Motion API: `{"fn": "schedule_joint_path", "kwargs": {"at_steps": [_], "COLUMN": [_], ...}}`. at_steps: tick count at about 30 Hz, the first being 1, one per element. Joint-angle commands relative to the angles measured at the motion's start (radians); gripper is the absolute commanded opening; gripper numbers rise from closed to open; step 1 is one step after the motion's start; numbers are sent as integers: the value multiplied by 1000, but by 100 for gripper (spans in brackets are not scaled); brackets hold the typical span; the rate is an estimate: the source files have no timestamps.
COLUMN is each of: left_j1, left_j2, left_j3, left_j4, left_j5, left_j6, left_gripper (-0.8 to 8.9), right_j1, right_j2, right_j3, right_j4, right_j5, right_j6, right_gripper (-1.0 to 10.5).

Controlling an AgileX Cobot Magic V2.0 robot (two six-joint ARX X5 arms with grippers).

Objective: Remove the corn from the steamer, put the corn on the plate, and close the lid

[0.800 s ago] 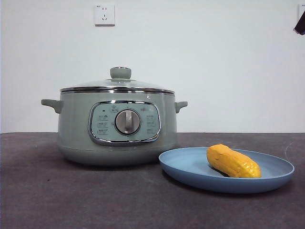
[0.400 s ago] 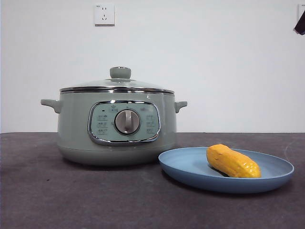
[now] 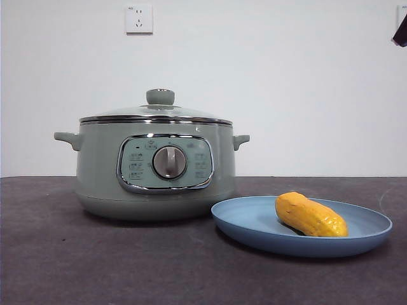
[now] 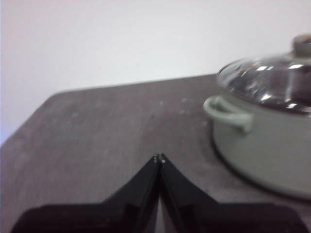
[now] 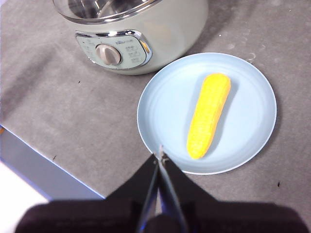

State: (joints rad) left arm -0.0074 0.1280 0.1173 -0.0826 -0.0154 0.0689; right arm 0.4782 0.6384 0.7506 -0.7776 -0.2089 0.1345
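Observation:
The sage-green steamer [image 3: 156, 168] stands on the table with the glass lid [image 3: 158, 112] seated on it. It also shows in the left wrist view [image 4: 265, 141] and the right wrist view [image 5: 146, 29]. The corn [image 3: 310, 215] lies on the light-blue plate [image 3: 254, 222] to the steamer's right; in the right wrist view the corn [image 5: 209, 114] lies across the middle of the plate [image 5: 160, 107]. My left gripper [image 4: 159, 158] is shut and empty, off the steamer's left handle side. My right gripper [image 5: 161, 154] is shut and empty, high above the plate's near rim. A black arm tip [image 3: 400, 32] shows at the top right corner.
The dark grey table [image 3: 95, 260] stretches in front of the steamer and plate. A white wall socket [image 3: 139, 19] is on the wall behind. The table's edge [image 5: 48, 162] runs diagonally in the right wrist view.

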Motion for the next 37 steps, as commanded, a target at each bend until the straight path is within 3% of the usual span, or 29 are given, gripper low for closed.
{"fn": "schedule_joint_path", "kwargs": {"at_steps": [1,12,34,37], "left_j1": [3,3,3,3], "left_j2": [-46,-126,-126,-126], "left_j3": [-55,-114,-114,-114], "left_j4": [6,-101,-98,-98], "left_j5": [-34,-32,-34,-34], "left_j6": [-69,-159,-159,-159], "left_gripper": [-4,-4,-4,-4], "right_j1": [2,2,3,-32], "right_j2": [-2,-2,-11,-68], "right_j3": [-9,-9,-9,-9], "right_j4": [5,5,5,6], "right_j5": [2,2,6,35], "right_j6": [-3,-3,-5,-71], "right_gripper": [1,1,1,1]}}
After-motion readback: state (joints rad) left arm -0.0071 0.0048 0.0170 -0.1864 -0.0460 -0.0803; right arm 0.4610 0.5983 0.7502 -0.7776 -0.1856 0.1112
